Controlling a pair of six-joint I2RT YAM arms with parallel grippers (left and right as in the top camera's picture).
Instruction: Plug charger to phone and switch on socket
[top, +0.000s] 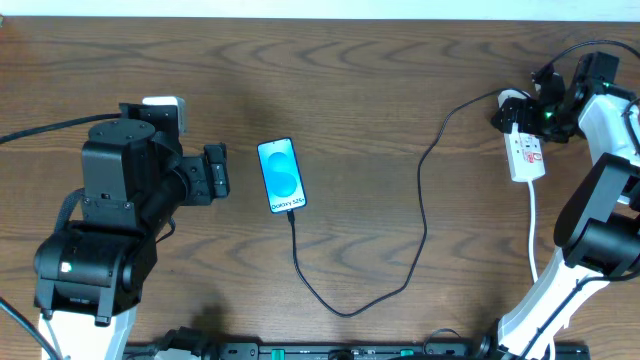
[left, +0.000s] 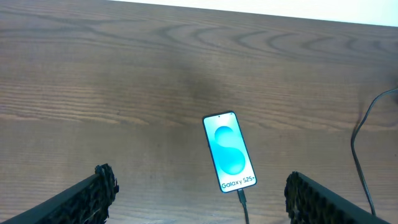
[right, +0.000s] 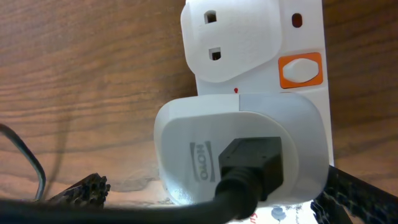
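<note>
The phone (top: 281, 175) lies flat at mid-table, its blue screen lit; it also shows in the left wrist view (left: 229, 151). The black charger cable (top: 345, 310) is plugged into the phone's near end (left: 241, 196). It loops right and up to a white adapter (right: 239, 149) seated in the socket strip (top: 526, 152). An orange switch (right: 300, 69) sits beside the adapter on the socket strip (right: 308, 37). My left gripper (top: 218, 172) is open and empty, just left of the phone. My right gripper (top: 542, 110) is open, its fingers (right: 217, 199) on either side of the adapter.
The strip's thick white cord (top: 535, 230) runs down the right side, next to my right arm's base. The cable loop lies across the middle right of the wooden table. A dark rail (top: 350, 350) runs along the near edge.
</note>
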